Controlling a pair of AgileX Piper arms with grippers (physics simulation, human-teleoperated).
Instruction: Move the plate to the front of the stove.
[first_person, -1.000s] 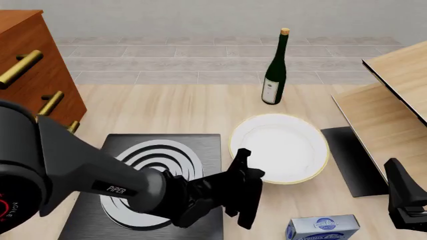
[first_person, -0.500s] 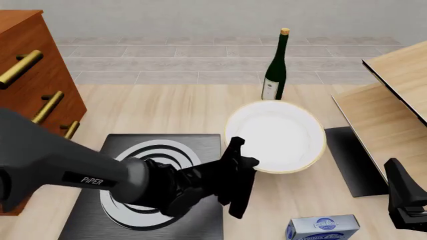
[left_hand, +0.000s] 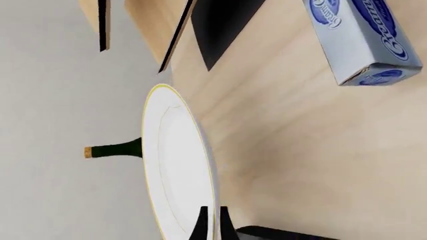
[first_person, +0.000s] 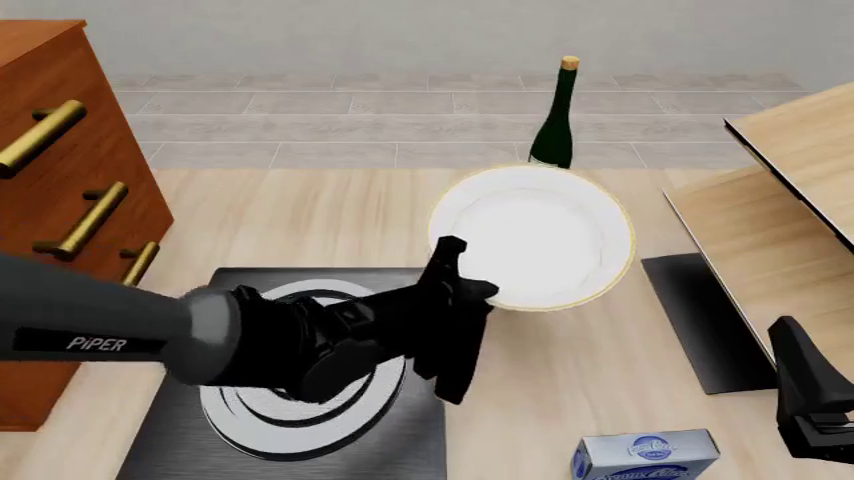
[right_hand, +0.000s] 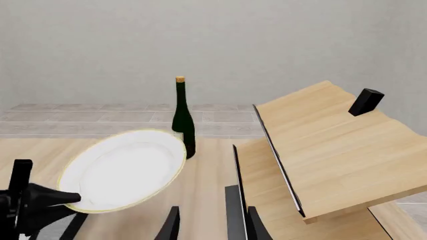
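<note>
Left arm (first_person: 120, 335): smooth dark-grey tube, white "PiPER" lettering on its side, going to glossy black angular wrist housings. Left hand (first_person: 454, 300) is all black with flat slab fingers; right hand (first_person: 811, 400) is the same matte black, blocky.

My left gripper (first_person: 470, 290) is clamped on the plate (first_person: 537, 236), held off the table; my right gripper (right_hand: 210, 227) waits with fingers parted

plate (first_person: 541, 235): above the table (first_person: 334, 225), right of stove (first_person: 300, 390)
bottle (first_person: 554, 130): behind plate
box (first_person: 647, 455): near right
</note>
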